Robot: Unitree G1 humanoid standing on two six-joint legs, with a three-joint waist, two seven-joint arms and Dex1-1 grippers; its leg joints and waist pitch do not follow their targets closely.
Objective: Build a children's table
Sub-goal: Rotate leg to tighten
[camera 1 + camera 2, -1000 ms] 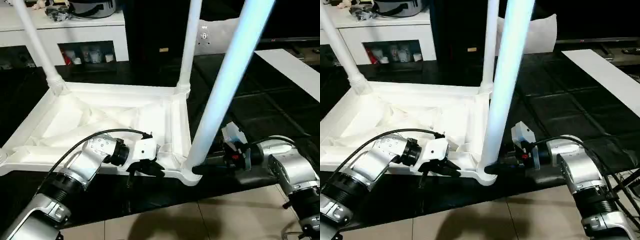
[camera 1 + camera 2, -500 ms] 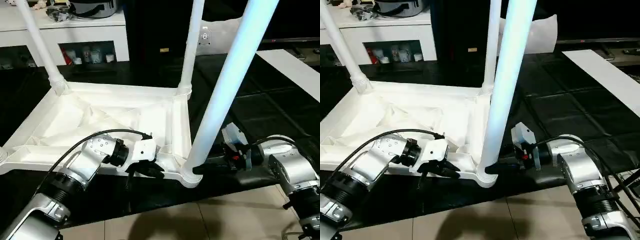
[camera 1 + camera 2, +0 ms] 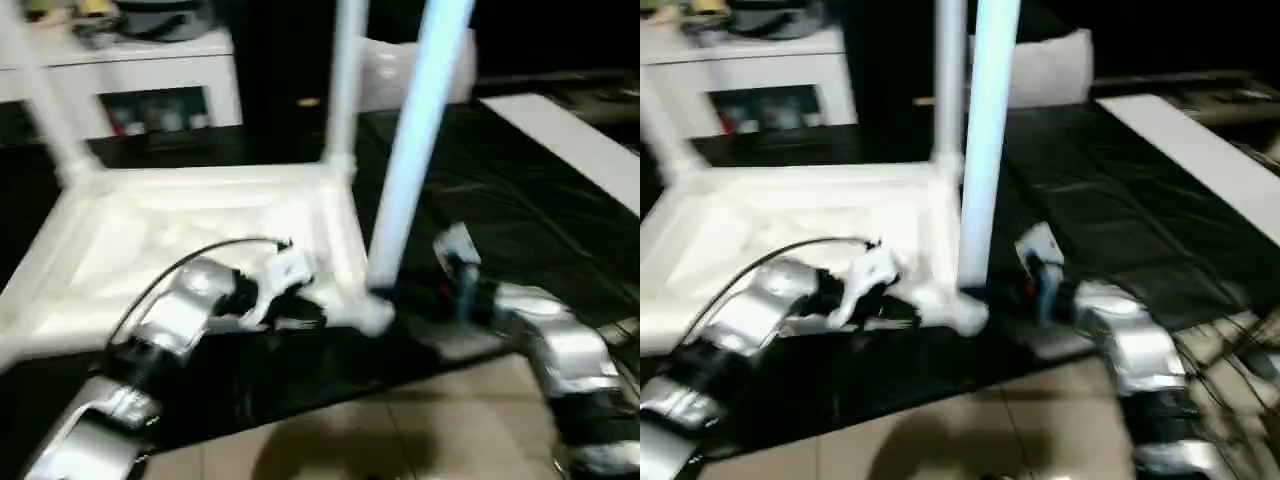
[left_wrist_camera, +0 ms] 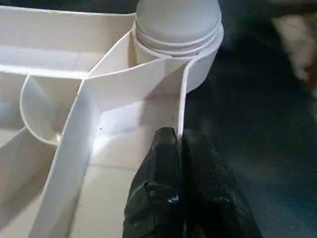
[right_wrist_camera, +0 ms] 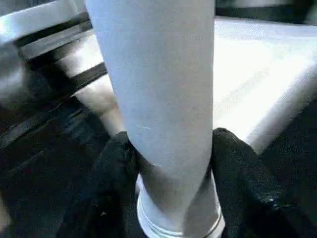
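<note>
At the near right corner of the upturned top [image 3: 200,215], the right fingers [image 5: 116,163] are clamped either side of a leg [image 3: 415,150] just above its socket [image 3: 372,315]. The left fingers [image 4: 166,163] are pinched shut on the thin rim wall beside that socket. The top lies ribs-up on the black-covered table [image 3: 500,190], three legs standing in it. I'd say the leg is being seated: best to keep the rim pinned and press straight down the leg's line, no sideways lean. Compared with a second ago the right fingers have closed in a little; both grips otherwise match.
</note>
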